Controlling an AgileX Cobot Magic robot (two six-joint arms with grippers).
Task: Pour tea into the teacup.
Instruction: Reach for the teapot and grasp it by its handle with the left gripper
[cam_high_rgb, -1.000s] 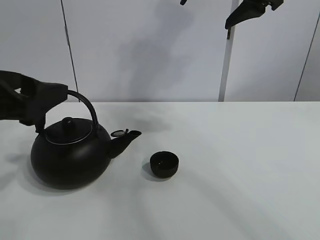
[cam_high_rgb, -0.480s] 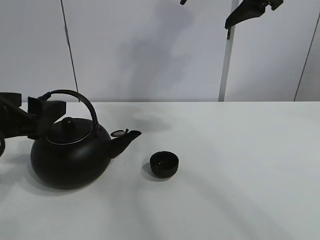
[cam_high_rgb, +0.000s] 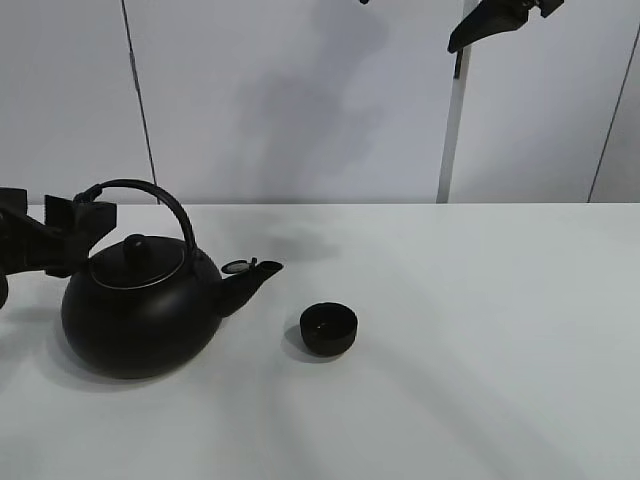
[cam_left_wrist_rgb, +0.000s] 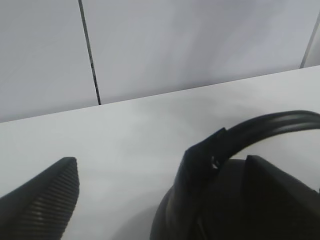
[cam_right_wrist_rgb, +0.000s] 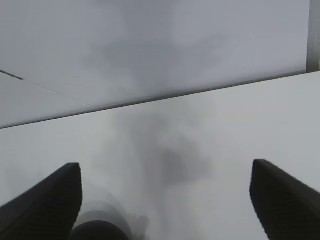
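Note:
The small black teacup stands on the white table, just right of the kettle's spout. The big black kettle stands upright on the table with its arched handle up. My left gripper is open and empty, around the left end of the handle, with a finger on each side of it. In the left wrist view two ribbed fingers show, one on each side of the handle. My right gripper is open and empty, high above the table at the top edge of the exterior view.
A grey panelled wall runs behind the table, with a pale upright post at the back right. A dark round shape sits at the edge of the right wrist view; I cannot tell what it is.
My left gripper has moved down to the kettle's handle. The kettle and teacup have stayed in place. The right arm has barely moved.

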